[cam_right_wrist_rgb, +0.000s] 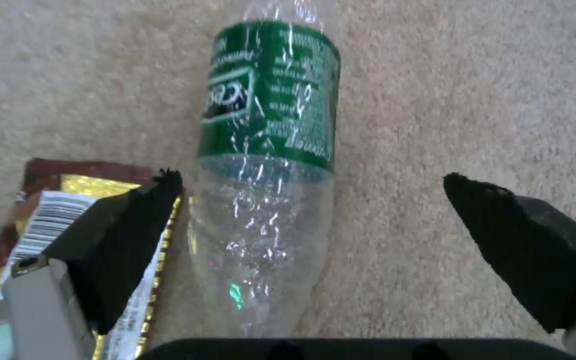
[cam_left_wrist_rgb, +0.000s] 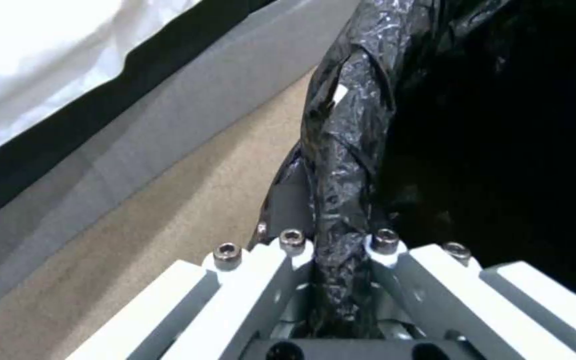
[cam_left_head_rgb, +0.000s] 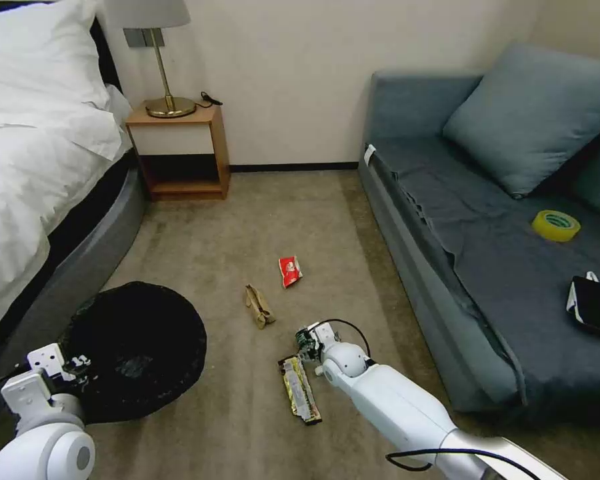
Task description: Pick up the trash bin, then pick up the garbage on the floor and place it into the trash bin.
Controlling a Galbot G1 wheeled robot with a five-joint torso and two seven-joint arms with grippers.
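On carpet beside sofa, right gripper (cam_right_wrist_rgb: 311, 195) hangs low over clear bottle (cam_right_wrist_rgb: 265, 165), jaws spread wide, empty. Bottle lies between fingers, long axis running straight out from palm. Yellow-brown wrapper (cam_right_wrist_rgb: 68, 210) just beside one finger. Left gripper (cam_left_wrist_rgb: 341, 260) clamps bagged rim of trash bin (cam_left_head_rgb: 137, 347).

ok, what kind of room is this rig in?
Most likely a bedroom or hotel-style room: a bed with white linen, a wooden nightstand carrying a brass lamp, and a grey-blue sofa across a carpeted floor.
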